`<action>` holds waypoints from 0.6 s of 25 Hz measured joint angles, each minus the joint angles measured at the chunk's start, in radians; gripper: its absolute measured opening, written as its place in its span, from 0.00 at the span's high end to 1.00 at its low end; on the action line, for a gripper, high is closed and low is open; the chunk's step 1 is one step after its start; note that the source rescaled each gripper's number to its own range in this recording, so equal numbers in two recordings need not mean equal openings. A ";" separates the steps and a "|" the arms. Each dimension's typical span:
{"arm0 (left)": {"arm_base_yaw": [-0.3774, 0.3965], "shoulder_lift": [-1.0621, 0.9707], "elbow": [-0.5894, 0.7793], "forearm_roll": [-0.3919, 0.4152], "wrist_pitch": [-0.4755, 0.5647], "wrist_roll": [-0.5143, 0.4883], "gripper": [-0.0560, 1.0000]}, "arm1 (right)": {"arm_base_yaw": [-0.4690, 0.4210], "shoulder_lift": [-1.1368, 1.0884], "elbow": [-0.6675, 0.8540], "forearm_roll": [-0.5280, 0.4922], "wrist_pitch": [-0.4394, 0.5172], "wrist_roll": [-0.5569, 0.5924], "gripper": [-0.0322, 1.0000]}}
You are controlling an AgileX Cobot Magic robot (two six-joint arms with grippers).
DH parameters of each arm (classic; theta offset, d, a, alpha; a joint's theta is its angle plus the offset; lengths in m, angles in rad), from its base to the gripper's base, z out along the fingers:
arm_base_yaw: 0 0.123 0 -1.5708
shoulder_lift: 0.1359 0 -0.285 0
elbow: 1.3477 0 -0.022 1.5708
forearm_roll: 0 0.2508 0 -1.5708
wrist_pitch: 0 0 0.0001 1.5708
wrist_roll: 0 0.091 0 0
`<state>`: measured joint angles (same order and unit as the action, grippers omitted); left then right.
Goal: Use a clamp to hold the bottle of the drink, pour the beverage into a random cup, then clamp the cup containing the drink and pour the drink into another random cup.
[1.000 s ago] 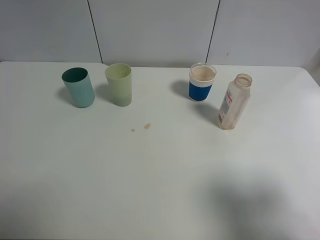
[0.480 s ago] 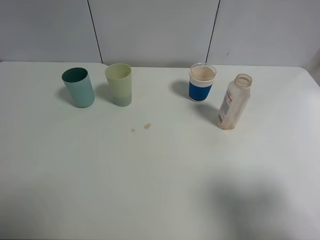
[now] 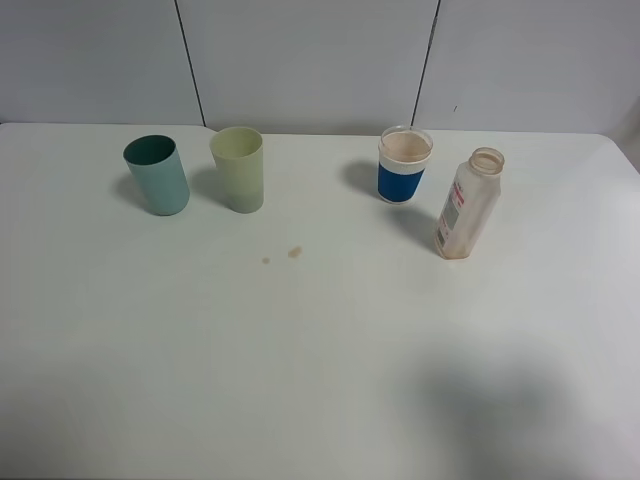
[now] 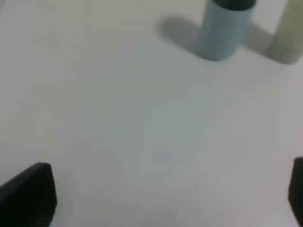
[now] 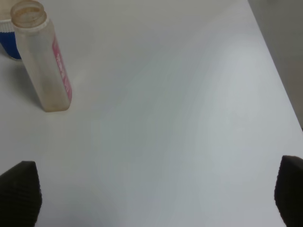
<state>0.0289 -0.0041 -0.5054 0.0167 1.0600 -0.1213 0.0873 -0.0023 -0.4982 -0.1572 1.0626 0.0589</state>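
Observation:
An open clear plastic bottle (image 3: 467, 204) with a red label stands at the right of the white table; it looks nearly empty and also shows in the right wrist view (image 5: 41, 56). A blue-and-white cup (image 3: 404, 165) holding a pale drink stands just left of it. A teal cup (image 3: 157, 175) and a pale green cup (image 3: 238, 168) stand at the back left; both show in the left wrist view, teal (image 4: 225, 28) and green (image 4: 288, 35). Neither gripper shows in the exterior view. My left gripper (image 4: 165, 198) and right gripper (image 5: 156, 196) are open and empty above bare table.
Two small brown drops (image 3: 294, 252) lie on the table (image 3: 320, 350) near the middle. The table's right edge (image 5: 279, 80) shows in the right wrist view. A grey panelled wall (image 3: 310, 60) stands behind the table.

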 joint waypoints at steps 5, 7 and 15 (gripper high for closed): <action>0.082 0.000 0.000 0.001 -0.003 0.000 0.00 | 0.000 0.000 0.000 0.000 0.000 0.000 0.00; 0.094 0.000 0.000 0.012 -0.003 0.000 0.00 | 0.000 0.000 0.000 0.000 0.000 0.000 0.00; 0.097 0.000 0.000 0.079 -0.003 0.008 0.00 | 0.000 0.000 0.000 0.000 0.000 0.000 0.00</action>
<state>0.1258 -0.0041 -0.5054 0.0960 1.0571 -0.1137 0.0873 -0.0023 -0.4982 -0.1572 1.0626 0.0589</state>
